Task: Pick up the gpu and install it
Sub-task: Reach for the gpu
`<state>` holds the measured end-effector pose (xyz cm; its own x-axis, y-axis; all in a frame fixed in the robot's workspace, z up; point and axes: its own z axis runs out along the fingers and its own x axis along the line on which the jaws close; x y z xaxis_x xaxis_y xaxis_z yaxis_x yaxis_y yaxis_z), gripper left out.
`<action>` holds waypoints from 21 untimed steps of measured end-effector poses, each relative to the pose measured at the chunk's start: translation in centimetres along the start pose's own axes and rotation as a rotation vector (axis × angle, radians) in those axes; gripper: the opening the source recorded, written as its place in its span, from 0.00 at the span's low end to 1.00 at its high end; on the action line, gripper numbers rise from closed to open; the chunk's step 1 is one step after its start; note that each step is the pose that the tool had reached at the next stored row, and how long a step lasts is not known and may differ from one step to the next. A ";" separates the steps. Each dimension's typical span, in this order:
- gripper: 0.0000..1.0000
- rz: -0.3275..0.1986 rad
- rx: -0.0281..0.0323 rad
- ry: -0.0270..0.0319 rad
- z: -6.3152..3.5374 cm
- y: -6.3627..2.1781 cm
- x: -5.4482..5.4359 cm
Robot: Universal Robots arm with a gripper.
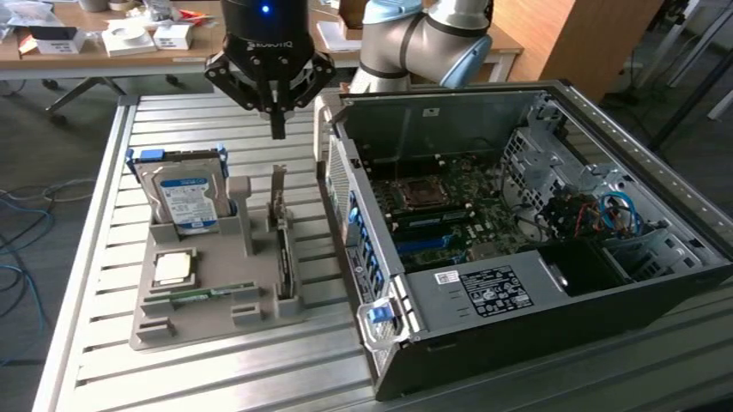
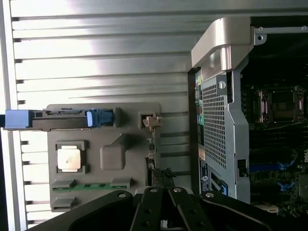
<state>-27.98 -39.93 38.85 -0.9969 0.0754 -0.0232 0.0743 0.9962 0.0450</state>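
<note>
**Exterior view:** My arm's claw hangs above the slatted metal counter, its fingers pinched together to a single point and gripping nothing. Straight below the claw and clear of it, the gpu stands on edge in a slot of the grey parts holder, with its bracket end nearest the fingertips. Below the claw towards the exterior view's left, a hard drive with a blue-and-white label sits upright in the same holder. A processor chip lies flat in a recess and a green RAM stick stands on edge in slots, both farther from the claw. On the other side of the claw, towards the exterior view's right, the open computer case rests on the counter with its motherboard exposed.

**Wrist view:** Looking down past the claw, I see its black links meeting with no gap between them. The gpu appears as a thin line, edge-on, running away from the fingertips along the holder. The hard drive, processor chip and RAM stick lie to one side of the claw. The case is on the other.
</note>
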 end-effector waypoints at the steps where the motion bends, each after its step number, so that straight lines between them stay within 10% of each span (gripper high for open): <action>1: 0.11 0.000 0.0000 0.0000 0.00 -0.10 0.0; 21: 0.11 -0.002 0.0006 0.0000 -0.20 -4.40 0.2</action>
<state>-28.52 -44.31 38.84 -0.9970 0.0732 -0.0234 0.0721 0.9964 0.0443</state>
